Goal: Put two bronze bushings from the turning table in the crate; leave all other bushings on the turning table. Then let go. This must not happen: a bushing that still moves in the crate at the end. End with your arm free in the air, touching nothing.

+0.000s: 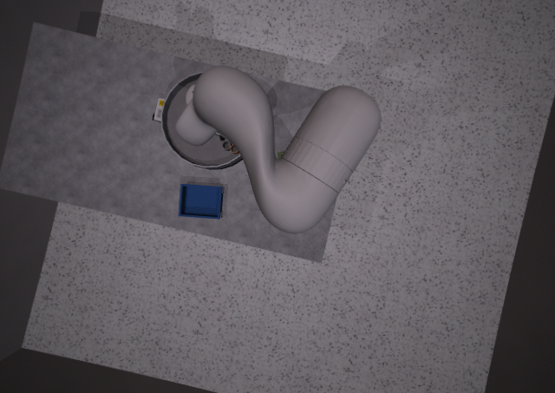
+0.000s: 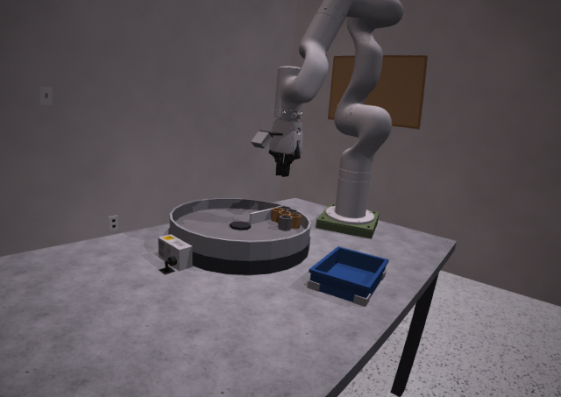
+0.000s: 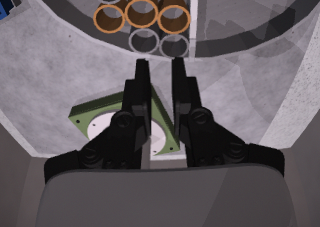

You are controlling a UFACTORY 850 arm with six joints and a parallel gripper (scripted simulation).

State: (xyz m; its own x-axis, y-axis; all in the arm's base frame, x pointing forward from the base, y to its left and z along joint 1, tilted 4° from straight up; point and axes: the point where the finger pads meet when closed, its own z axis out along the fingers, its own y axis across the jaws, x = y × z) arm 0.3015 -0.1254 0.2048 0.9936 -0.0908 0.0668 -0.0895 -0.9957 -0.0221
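Three bronze bushings (image 2: pixel 295 221) (image 3: pixel 141 26) stand close together on the turning table (image 2: pixel 239 246) (image 1: pixel 167 122), beside its thin divider. Three grey bushings (image 2: pixel 285 223) (image 3: pixel 144 52) stand around them. In the top view one bronze bushing shows, and the arm hides others. The blue crate (image 1: pixel 200 200) (image 2: pixel 349 272) stands on the table in front of the turning table, and no bushing shows in it. My gripper (image 2: pixel 282 173) (image 3: pixel 160 75) points down high above the turning table. Its fingers are nearly together, with a narrow gap and nothing between them. The top view does not show the fingers.
A white divider (image 3: pixel 194 17) (image 2: pixel 260 215) stands on the turning table, and a dark round hub (image 2: pixel 239 225) lies at its centre. A small white sensor box (image 2: pixel 174 251) (image 1: pixel 159 108) stands against its outer side. The arm's green base plate (image 2: pixel 346 228) (image 3: pixel 95 107) is behind it.
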